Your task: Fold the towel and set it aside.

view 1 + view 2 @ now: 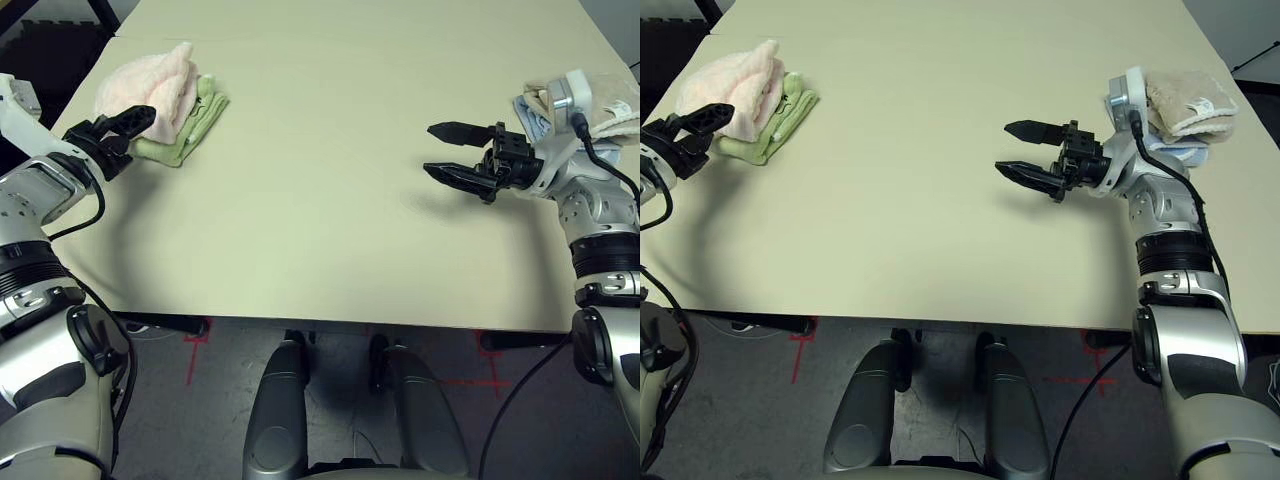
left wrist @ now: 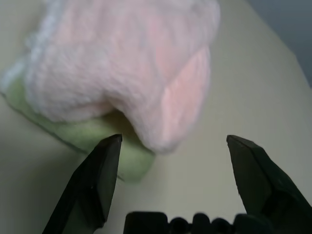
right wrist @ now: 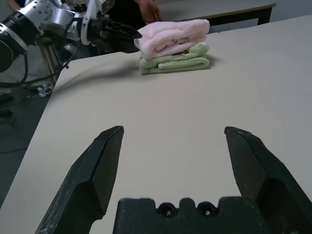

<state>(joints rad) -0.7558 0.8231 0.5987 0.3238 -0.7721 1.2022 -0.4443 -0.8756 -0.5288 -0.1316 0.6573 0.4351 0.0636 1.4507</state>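
The pale pink towel lies folded on top of a folded light green towel at the far left of the table. My left gripper is open just at the pink towel's near side, and in the left wrist view the towel sits a little beyond the spread fingers without touching them. My right gripper is open over the right half of the table, pointing left, with nothing between its fingers. From the right wrist view the towel and the left gripper beside it both show.
A stack of beige and light blue towels sits at the table's far right edge, behind my right wrist. The bare tabletop stretches between the two grippers. A person's arm shows beyond the table.
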